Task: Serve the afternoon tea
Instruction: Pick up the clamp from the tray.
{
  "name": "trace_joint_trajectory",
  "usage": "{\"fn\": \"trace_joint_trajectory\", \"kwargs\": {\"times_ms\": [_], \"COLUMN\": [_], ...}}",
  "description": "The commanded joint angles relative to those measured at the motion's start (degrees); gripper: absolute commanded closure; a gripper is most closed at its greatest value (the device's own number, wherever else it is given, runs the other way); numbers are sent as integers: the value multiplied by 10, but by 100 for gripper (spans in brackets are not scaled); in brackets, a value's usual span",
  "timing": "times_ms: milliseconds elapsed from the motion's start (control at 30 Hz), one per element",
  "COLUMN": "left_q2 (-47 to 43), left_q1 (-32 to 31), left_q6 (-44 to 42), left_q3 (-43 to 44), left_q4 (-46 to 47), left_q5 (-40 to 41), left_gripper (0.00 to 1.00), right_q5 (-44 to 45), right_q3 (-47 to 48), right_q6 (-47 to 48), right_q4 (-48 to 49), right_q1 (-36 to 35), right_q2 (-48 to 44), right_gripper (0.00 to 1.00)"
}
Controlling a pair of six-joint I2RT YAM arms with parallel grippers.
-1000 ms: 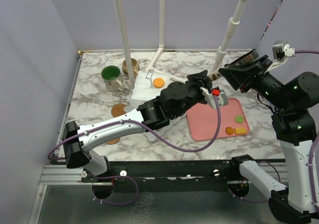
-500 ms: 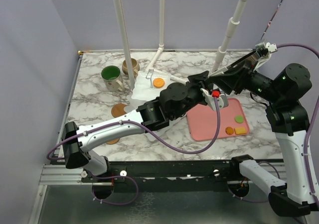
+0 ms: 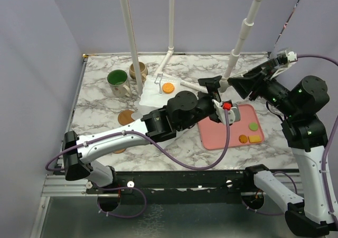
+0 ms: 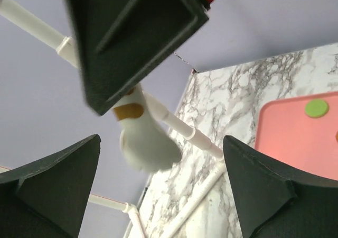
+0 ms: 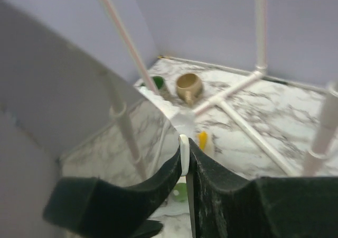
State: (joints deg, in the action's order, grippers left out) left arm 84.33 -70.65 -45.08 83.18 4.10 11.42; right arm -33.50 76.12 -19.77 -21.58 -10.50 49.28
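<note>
We've got a white marble-patterned table [image 3: 97,103]. On it: green-lined mug [image 3: 118,79], beige mug [image 3: 138,70], white tiered stand [image 3: 153,92], round brown coaster [image 3: 125,117], flat pink rectangular tray [image 3: 240,124].

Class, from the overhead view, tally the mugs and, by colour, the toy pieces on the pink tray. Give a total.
Mugs: 2 (green-lined mug, beige mug)
Green piece: 1
Orange piece: 1
Yellow piece: 1
Total: 5

Soft even overhead light; faint shadows; no glare; right wrist view blurred.
</note>
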Motion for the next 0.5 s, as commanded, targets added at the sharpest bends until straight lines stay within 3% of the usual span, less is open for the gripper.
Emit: {"fn": "trace_joint_trajectory", "kwargs": {"times_ms": [0,200,333,467], "left_q2": [-22,-50,-83,-115], "left_q1": [-3,4,5,19], "left_q6": [56,149,155,189], "left_q3": [-2,29,42,62], "left_q4": [-33,-79,-110,-129], "left_q5": [17,13,17,95], "left_gripper": [1,1,1,1], "right_q5": [204,480,543,585], "right_q3": [-32,-107,-165,-203], "right_q6": [52,55,31,-4], "right_q4": [-83,-157,-150,-144], "right_q1": [1,1,1,1], "right_q2": [5,17,2,-3], "right_gripper": [73,76,76,76]}}
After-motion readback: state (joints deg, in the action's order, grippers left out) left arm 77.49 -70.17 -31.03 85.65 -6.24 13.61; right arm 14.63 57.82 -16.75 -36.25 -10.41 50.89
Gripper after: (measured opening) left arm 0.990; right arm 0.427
